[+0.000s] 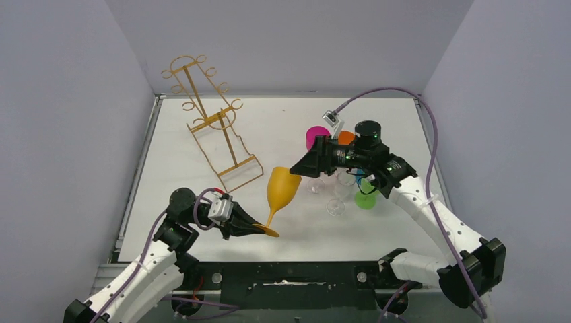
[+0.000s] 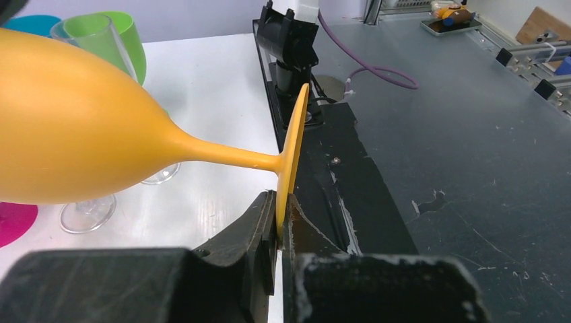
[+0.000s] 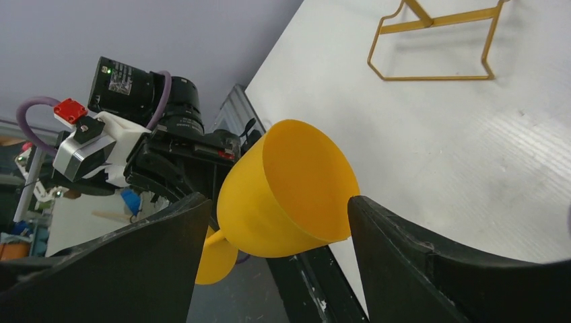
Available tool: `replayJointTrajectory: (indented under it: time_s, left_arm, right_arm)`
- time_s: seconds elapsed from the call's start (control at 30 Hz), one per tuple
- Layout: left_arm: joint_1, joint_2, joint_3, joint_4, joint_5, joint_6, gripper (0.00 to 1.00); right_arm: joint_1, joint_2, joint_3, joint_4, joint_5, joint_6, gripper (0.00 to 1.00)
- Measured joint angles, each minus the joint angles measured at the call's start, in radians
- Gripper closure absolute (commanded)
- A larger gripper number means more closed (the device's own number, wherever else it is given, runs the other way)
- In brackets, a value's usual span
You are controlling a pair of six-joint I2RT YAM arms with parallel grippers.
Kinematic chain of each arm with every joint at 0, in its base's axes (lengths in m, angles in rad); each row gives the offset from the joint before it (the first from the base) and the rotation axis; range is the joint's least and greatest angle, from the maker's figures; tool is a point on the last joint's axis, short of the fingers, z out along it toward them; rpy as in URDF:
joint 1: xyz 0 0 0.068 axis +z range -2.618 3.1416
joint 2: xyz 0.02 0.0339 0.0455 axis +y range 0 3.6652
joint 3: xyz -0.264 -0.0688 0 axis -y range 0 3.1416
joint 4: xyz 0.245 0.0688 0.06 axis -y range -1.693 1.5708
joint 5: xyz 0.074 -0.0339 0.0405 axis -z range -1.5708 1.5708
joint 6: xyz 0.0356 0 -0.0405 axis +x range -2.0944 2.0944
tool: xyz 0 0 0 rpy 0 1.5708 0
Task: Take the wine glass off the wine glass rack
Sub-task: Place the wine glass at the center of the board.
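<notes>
At 7 o'clock on the table [image 1: 283, 128], the left gripper [image 1: 259, 229] is pinched tight on the foot of the yellow wine glass [image 1: 283, 188], whose bowl leans toward 1 o'clock. The right gripper [image 1: 296, 168] reaches in from 3 o'clock with its jaws wide, one finger on either side of the bowl's rim. Just beyond, at 2 o'clock, stands a cluster of other glasses [image 1: 365, 198]. The gold wine glass rack [image 1: 219, 120] stands at 11 o'clock, well apart from the yellow glass.
</notes>
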Motion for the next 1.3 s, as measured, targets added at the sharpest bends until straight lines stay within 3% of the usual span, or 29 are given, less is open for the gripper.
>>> replayJointTrajectory:
  time_s: [0.37,0.53,0.6,0.73,0.9,1.0,1.07,1.3]
  left_arm:
    - [0.000,-0.021,0.007,0.013,0.004,0.004,1.00]
    - [0.001,-0.012,0.010,0.011,0.003,0.024,1.00]
    - [0.001,-0.004,0.010,0.010,0.003,0.030,1.00]
    - [0.001,0.006,0.014,-0.006,0.017,0.054,1.00]
    - [0.001,0.003,0.018,-0.047,0.018,0.089,1.00]
    - [0.001,0.001,0.018,-0.066,0.012,0.106,1.00]
    - [0.001,-0.005,0.018,-0.081,0.003,0.112,0.83]
    - [0.007,-0.045,0.017,-0.160,-0.082,0.107,0.51]
  right_arm:
    - [0.072,0.116,0.046,0.028,-0.075,0.016,0.28]
    - [0.072,0.121,0.047,0.049,-0.120,0.025,0.39]
    - [0.072,0.122,0.047,0.063,-0.151,0.034,0.48]
    - [0.071,0.124,0.047,0.088,-0.193,0.041,0.79]
    - [0.071,0.138,0.047,0.140,-0.222,0.070,0.98]
    - [0.071,0.140,0.047,0.153,-0.233,0.095,1.00]
    - [0.071,0.140,0.046,0.153,-0.229,0.101,1.00]
    - [0.091,0.139,0.045,0.115,-0.146,0.072,1.00]
